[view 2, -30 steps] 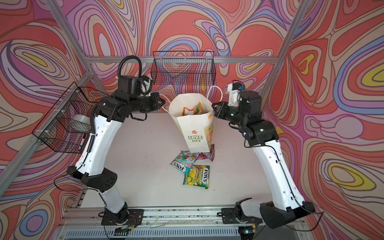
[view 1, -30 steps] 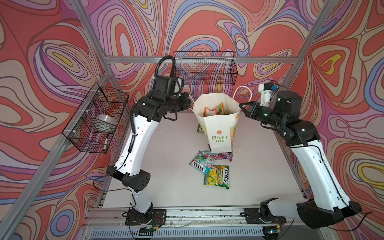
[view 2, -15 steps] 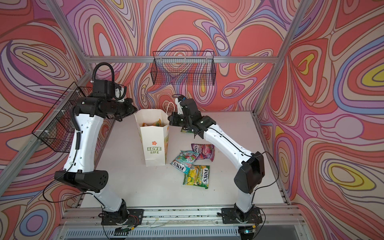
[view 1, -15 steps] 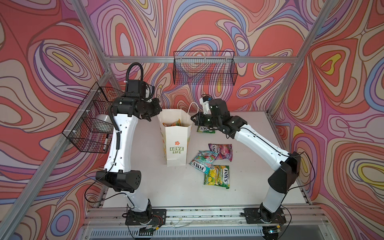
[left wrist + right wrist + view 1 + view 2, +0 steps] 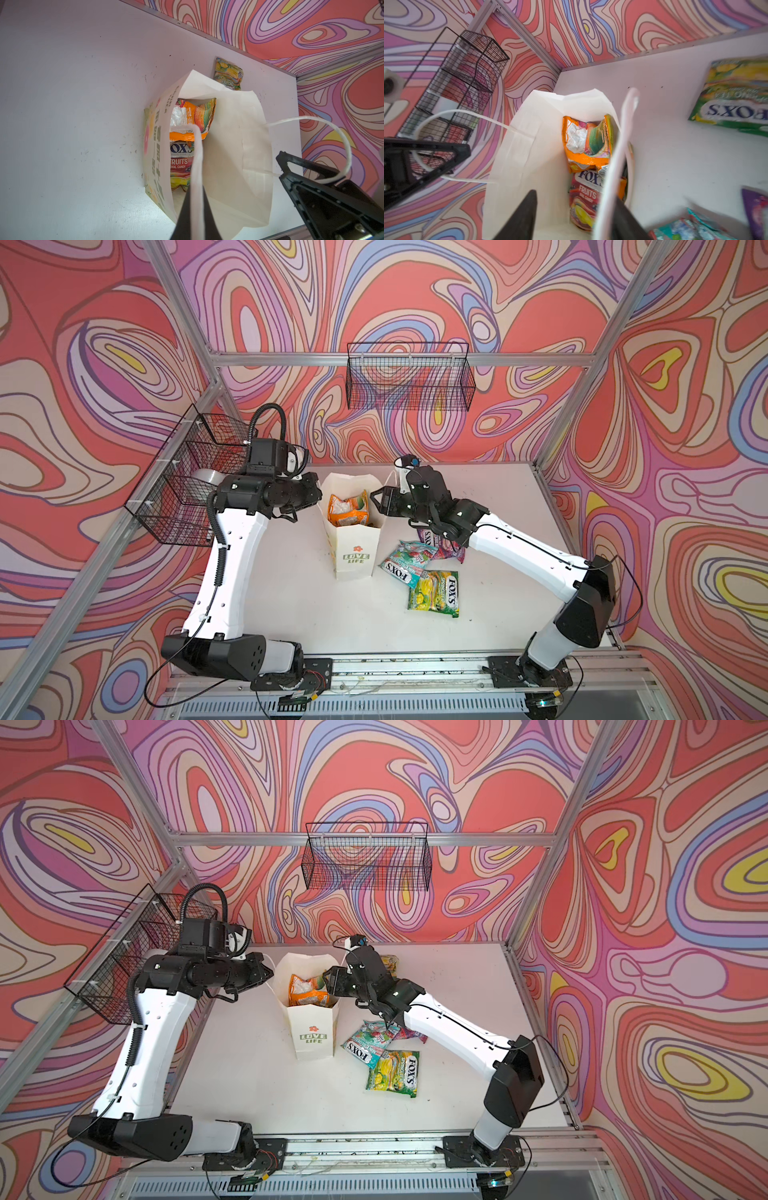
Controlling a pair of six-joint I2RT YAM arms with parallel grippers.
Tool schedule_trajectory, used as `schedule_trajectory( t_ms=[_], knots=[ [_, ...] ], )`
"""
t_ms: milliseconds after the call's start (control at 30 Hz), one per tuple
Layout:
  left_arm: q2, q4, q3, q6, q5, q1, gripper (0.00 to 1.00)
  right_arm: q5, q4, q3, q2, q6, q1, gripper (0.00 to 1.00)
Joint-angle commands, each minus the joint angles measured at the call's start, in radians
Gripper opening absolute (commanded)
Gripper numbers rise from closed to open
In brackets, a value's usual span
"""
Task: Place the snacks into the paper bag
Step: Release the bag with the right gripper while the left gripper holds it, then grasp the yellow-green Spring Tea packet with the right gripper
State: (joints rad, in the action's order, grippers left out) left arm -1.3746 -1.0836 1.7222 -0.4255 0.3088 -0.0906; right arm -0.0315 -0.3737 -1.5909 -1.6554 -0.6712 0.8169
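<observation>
Left side: our left gripper [image 5: 195,192] is pinched tight on the left handle [image 5: 196,158], just beside the rim of the bag [image 5: 228,145], and holds that side up.
Right side: our right gripper [image 5: 374,502] hangs at the opposite rim with its jaws apart. The right handle [image 5: 618,149] runs between them, blurred, and we see nothing pinching it.
Bag: it stands upright on the tabletop [image 5: 291,601], its mouth spread wide between the two grippers.
Inside: we see an orange packet [image 5: 347,510] on top and a FRUITS packet [image 5: 180,162] under it; what lies deeper we cannot tell.
Beside the bag: a teal packet [image 5: 405,564], a purple packet [image 5: 446,551] and a green packet [image 5: 434,593] lie flat on the right arm's side. The teal one touches both others, and the purple one is partly hidden under that arm.
Behind the bag: a yellow-green packet [image 5: 228,74] lies near the back edge, just beside the bag.
Done: at least two snacks are in.
Left: four snacks in sight wait on the tabletop.
Progress: we judge the job partway; we cannot say how far, since the bag's lower load is hidden.
Next: we judge the right gripper the free one, with three packets close under it; the left should hold the mouth open.
</observation>
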Motion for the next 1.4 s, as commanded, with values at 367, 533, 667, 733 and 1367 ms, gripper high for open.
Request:
schedule_trajectory(
  t_ms=[367,533,667,733,1367],
  knots=[
    [0.088,0.158,-0.138,0.035,0.01,0.002,0.0,-0.448,-0.719,-0.379,0.209,0.129,0.011,0.98],
    [0.121,0.262,-0.212,0.03,0.078,0.002,0.0,-0.476,-0.796,-0.217,0.328,0.039,-0.052,0.98],
    [0.117,0.293,-0.244,0.043,0.134,0.003,0.0,-0.243,-0.737,0.062,0.378,-0.028,-0.185,0.99],
    [0.126,0.316,-0.272,0.045,0.148,0.003,0.0,-0.142,-0.686,0.203,0.409,-0.064,-0.221,0.98],
    [0.262,0.416,-0.409,0.03,0.187,0.005,0.0,0.229,-0.157,0.877,0.362,-0.185,-0.201,0.98]
  ],
)
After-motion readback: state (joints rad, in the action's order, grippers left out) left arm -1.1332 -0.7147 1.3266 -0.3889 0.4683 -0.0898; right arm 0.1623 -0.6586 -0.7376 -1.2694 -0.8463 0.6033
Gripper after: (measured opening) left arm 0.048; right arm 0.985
